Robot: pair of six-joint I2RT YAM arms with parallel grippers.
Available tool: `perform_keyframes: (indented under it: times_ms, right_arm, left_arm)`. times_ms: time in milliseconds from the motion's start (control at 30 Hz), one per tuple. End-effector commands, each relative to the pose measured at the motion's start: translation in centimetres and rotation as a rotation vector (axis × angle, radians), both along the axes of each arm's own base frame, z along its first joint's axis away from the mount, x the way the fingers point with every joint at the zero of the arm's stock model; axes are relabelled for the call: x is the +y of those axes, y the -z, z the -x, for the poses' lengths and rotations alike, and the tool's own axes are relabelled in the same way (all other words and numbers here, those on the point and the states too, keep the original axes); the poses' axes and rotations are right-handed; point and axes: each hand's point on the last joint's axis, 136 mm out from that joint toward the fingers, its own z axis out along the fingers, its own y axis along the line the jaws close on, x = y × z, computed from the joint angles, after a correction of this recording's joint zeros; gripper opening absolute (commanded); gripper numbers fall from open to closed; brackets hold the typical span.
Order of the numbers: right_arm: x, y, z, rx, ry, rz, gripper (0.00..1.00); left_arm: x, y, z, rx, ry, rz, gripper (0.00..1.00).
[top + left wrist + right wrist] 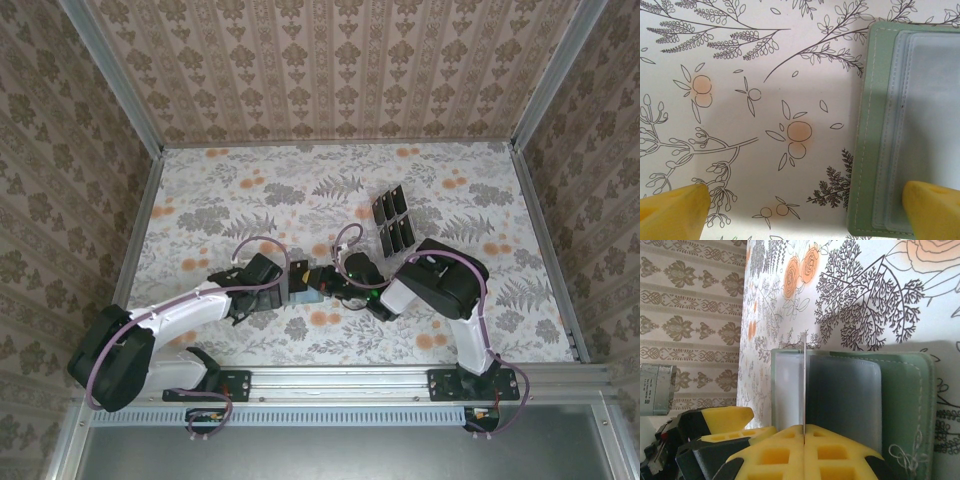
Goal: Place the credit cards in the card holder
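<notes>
The card holder (303, 291) lies open on the flowered table between the two grippers, grey-green with grey sleeves (865, 150) (900, 405). My right gripper (804, 427) is shut on a thin credit card (803, 380) seen edge-on, standing upright over the holder's inner sleeves. In the top view that right gripper (319, 280) reaches in from the right. My left gripper (805, 207) is open, with one finger (935, 205) over the holder's near corner and the other (677, 207) above bare table. Several black credit cards (392, 220) lie in rows farther back right.
Patterned walls (330, 70) enclose the table on three sides. A metal rail (340, 380) carrying both arm bases runs along the near edge. The left gripper's yellow finger (722, 420) shows close beside the right one.
</notes>
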Motion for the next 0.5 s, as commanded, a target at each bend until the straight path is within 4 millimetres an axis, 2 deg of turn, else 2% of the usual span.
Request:
perform_keyframes:
  times_ms: [0,467]
  right_arm:
    - [0.3,0.1,-1.0,-0.019,0.020,-0.011,0.00]
    - [0.3,0.4,0.1,0.002,-0.012,-0.026,0.00]
  left_arm:
    - [1.2,0.5,0.8,0.021,-0.004,-0.048,1.00]
    - [1.2,0.5,0.8,0.021,-0.002,-0.052,1.00]
